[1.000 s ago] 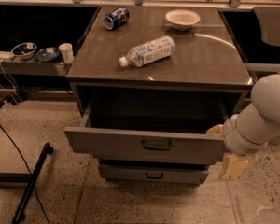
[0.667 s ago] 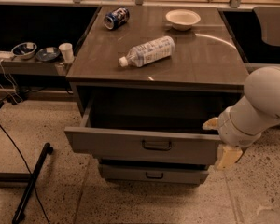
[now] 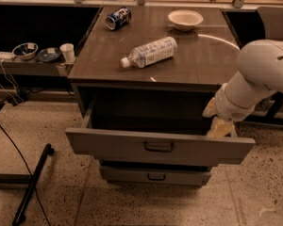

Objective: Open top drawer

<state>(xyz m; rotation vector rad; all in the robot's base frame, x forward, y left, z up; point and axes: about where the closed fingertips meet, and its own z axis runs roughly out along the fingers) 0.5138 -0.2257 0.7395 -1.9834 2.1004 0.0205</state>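
Top drawer (image 3: pixel 113 145) stands pulled out; likely rigid, fairly heavy, sliding on rails. Best hold: centred loop handle (image 3: pixel 159 146). End effector (image 3: pixel 220 126) at drawer's 3 o'clock end; grip state unclear.

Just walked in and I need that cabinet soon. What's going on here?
A one-armed robot is working on the top drawer, which stands pulled well out of the cabinet. Its hand is at the drawer's right end in this view, just above the front panel, not on the centre handle. A plastic bottle, a can and a bowl sit on the cabinet top.
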